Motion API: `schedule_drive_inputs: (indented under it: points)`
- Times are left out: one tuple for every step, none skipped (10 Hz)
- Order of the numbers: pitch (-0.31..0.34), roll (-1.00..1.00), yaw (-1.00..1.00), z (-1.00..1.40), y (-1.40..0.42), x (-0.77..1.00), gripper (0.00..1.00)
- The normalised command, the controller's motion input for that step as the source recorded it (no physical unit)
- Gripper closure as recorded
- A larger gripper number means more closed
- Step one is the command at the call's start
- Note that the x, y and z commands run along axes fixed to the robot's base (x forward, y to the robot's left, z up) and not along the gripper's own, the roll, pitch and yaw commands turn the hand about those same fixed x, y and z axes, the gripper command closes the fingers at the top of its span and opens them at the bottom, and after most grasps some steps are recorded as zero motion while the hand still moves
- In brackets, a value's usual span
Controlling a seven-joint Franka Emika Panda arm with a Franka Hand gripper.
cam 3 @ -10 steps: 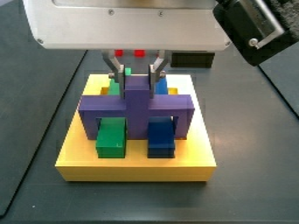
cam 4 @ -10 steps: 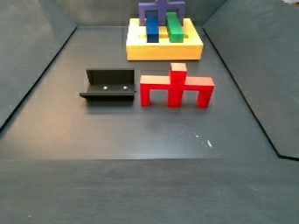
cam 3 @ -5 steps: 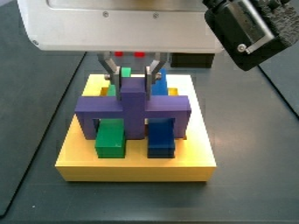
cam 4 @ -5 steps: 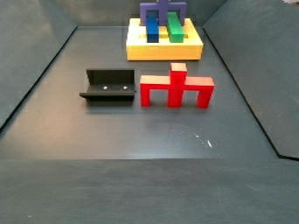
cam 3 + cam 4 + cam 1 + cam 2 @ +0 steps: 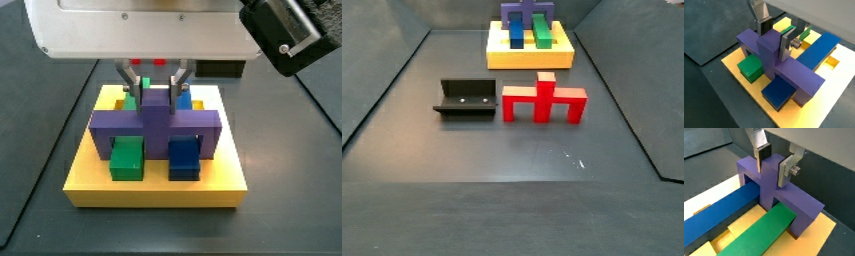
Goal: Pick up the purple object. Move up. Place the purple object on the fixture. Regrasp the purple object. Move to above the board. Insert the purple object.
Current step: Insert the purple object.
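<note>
The purple object sits on the yellow board, its wide bar straddling the green bar and the blue bar, post upright. My gripper hangs right above the board. In both wrist views the two silver fingers press on either side of the post, so the gripper is shut on the purple object. A side view shows the purple object on the board at the far end. The black fixture stands bare on the floor.
A red piece of similar shape stands upright beside the fixture, mid-floor. The green bar and blue bar run side by side along the board under the purple bar. Dark walls bound the floor on both sides.
The gripper and the purple object have barely moved. The fixture and red piece have not moved.
</note>
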Motion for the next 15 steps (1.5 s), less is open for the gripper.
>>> schedule_drive_inputs:
  points:
    - [-0.053,-0.06,0.00,-0.39,0.09,0.00,1.00]
    - [-0.087,-0.10,0.00,-0.43,0.04,0.00,1.00]
    - [-0.123,-0.15,0.00,-0.46,0.03,0.00,1.00]
    - [-0.141,-0.23,0.00,-0.31,0.01,0.00,1.00]
    - [-0.029,-0.11,-0.05,-0.11,-0.01,0.36,1.00]
    - [0.034,0.00,-0.24,-0.01,0.00,0.47,1.00]
    - [0.114,0.03,-0.29,0.00,0.00,0.40,1.00]
    - [0.131,0.08,-0.30,-0.01,0.00,0.33,1.00]
    - [0.116,0.10,-0.31,-0.02,0.00,0.26,1.00]
    - [0.000,0.00,-0.07,-0.21,0.00,0.00,1.00]
    - [-0.110,0.00,0.00,-0.45,0.00,-0.14,1.00]
    - [-0.187,-0.02,0.00,-0.66,0.00,-0.19,1.00]
    - [-0.187,-0.01,0.01,-0.75,0.00,-0.10,1.00]
    - [-0.191,0.00,0.01,-0.85,0.00,-0.09,1.00]
    - [-0.191,0.00,0.00,-0.86,0.00,-0.13,1.00]
